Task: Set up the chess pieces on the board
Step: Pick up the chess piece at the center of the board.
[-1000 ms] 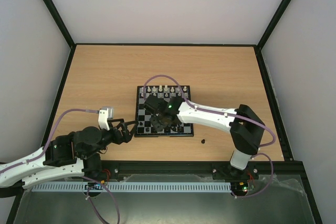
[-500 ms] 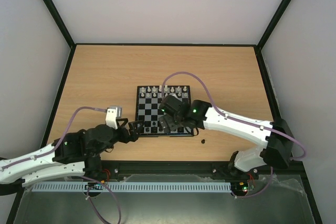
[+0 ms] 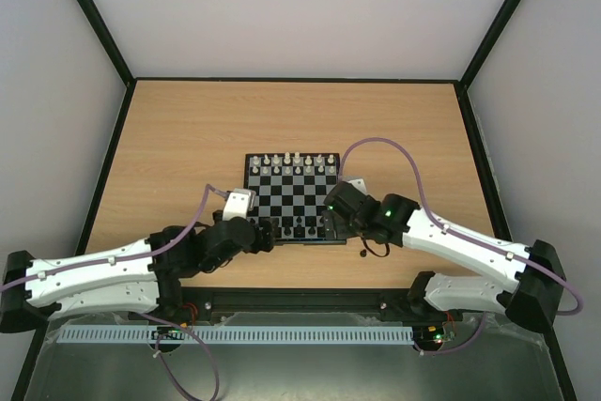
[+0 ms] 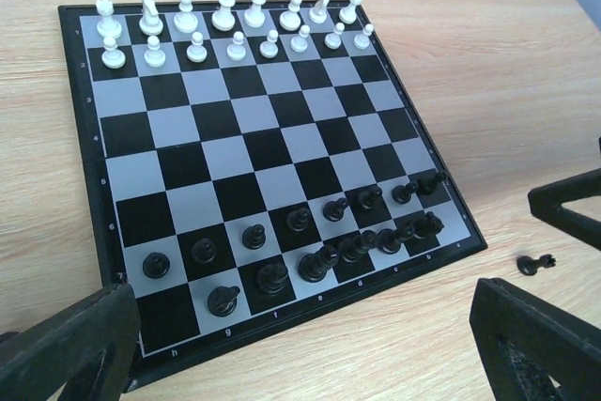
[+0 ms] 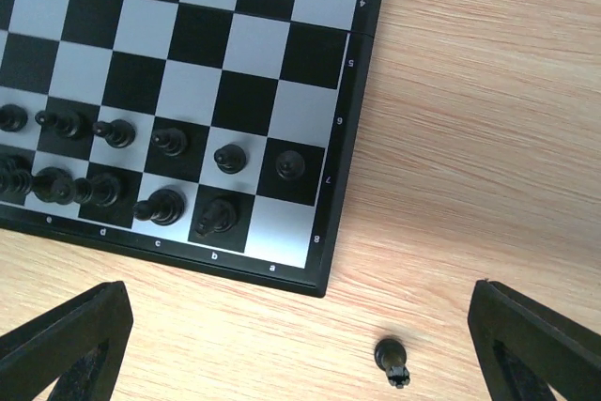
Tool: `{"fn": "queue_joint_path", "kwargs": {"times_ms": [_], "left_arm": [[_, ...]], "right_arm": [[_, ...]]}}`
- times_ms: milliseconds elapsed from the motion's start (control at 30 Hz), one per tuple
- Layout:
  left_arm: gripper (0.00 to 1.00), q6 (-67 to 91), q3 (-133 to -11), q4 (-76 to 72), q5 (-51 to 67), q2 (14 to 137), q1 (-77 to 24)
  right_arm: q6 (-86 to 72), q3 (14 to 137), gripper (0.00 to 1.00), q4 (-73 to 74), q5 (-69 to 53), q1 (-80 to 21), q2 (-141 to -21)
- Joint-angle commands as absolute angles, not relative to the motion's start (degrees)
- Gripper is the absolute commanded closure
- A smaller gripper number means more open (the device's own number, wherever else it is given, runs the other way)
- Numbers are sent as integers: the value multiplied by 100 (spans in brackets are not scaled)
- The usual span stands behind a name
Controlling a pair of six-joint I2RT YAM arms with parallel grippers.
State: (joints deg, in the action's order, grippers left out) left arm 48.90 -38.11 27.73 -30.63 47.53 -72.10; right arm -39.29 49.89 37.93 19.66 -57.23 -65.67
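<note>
The board (image 3: pixel 291 196) lies mid-table. White chess pieces (image 4: pixel 225 18) fill its two far rows. Black chess pieces (image 4: pixel 319 263) stand in the two near rows, where both corner squares of the nearest row are bare. One black piece (image 5: pixel 392 362) lies loose on the wood off the board's near right corner; it also shows in the left wrist view (image 4: pixel 535 265). My left gripper (image 3: pixel 263 232) hovers open at the near left edge, nothing between its fingers (image 4: pixel 70 349). My right gripper (image 3: pixel 336 215) hangs open over the near right corner, its fingers (image 5: pixel 540 345) empty, with the loose piece below between them.
The wooden table (image 3: pixel 188 138) has a black frame around its edge, with walls close on three sides. The right arm's purple cable (image 3: pixel 394 147) loops over the wood right of the board. Both forearms lie low along the near edge.
The right gripper has drawn back from over the black rows to the board's near right corner. The left gripper has advanced rightward to the board's near left edge.
</note>
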Motion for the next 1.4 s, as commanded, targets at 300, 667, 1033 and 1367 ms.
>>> {"fn": "queue_joint_path", "kwargs": {"times_ms": [300,667,1033,1367], "left_arm": [[1,4170,-3835,1950,-2819,4855,-7119],[1,3941,-3494,1366,-2314,4898,-6951],[1,3831,-3421,1279,-2148,4900,-6782],[1,3808,-3377,1230,-2031,4865,-6734]], "right_arm": [[-5439,4326,4,4217,1941,-5657,-6560],[-5722,3498,24,3708,1576,-5524,-6539],[-5445,3294,47,3483,1208,-5226,-6570],[-5432,3282,63,3544,1139,-5211,-6741]]}}
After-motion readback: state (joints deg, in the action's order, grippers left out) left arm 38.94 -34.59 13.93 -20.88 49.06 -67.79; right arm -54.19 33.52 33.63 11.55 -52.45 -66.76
